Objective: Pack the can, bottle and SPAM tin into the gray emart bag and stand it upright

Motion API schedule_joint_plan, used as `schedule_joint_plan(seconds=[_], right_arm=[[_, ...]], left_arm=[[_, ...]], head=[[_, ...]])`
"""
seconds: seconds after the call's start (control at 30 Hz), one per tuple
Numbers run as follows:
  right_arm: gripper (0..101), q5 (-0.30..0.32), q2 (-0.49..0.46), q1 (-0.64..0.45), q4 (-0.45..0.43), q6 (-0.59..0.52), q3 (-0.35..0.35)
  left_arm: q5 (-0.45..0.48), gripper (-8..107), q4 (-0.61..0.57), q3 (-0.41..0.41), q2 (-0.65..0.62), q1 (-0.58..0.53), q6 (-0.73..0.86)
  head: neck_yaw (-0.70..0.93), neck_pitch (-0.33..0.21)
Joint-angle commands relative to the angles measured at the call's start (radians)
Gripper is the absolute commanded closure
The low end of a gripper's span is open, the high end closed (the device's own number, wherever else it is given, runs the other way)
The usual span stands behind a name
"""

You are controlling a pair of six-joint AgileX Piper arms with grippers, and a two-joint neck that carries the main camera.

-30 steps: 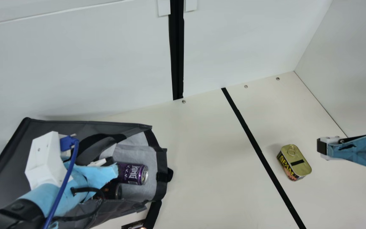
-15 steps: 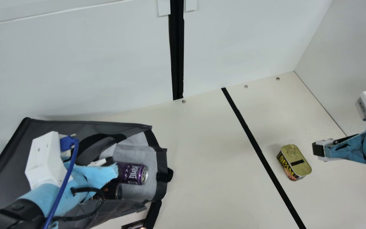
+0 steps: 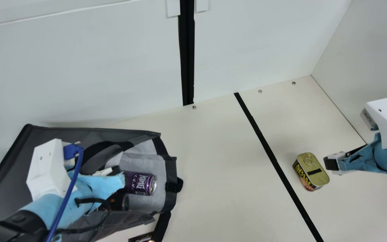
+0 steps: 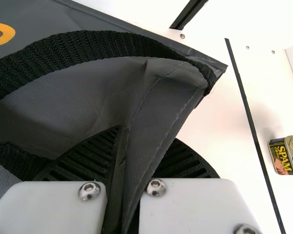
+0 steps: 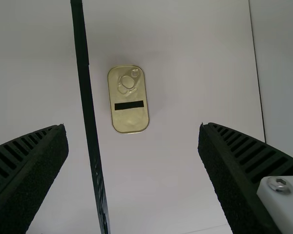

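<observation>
if you lower your widely spread right gripper (image 5: 133,127) off-centre, it may knock the gold-lidded, rounded metal spam tin (image 3: 314,171) on the cream table (image 3: 213,168); your left gripper (image 4: 145,136) pinches the gray fabric bag (image 3: 15,158).

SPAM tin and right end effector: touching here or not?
Apart. The right wrist view shows bare table between the SPAM tin and both fingers of the right end effector.

Bag (image 3: 59,132): left gripper (image 3: 101,183) and strap (image 4: 88,46) block part of its mouth; purple can (image 3: 141,184) lies just inside
Bag to tin (image 3: 314,173): open table (image 3: 213,161), flat tape (image 3: 267,144) across
Around tin: sides free
Wall (image 3: 378,60): beyond tin
</observation>
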Motion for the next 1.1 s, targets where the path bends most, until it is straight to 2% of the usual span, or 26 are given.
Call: schedule_joint_plan(seconds=[0.0, 0.57, 1.07], right_arm=[[6, 0.003, 0.009, 0.002, 0.003, -0.01, 0.003], [6, 0.003, 0.115, 0.02, 0.009, -0.055, 0.007], [6, -0.11, 0.216, 0.071, 0.006, -0.054, 0.089]], left_arm=[[0.0, 107, 0.0, 0.0, 0.0, 0.0, 0.0], [0.0, 107, 0.0, 0.0, 0.0, 0.0, 0.0], [0.0, 107, 0.0, 0.0, 0.0, 0.0, 0.0]], head=[[-0.002, -0.024], [-0.002, -0.024], [-0.002, -0.024]])
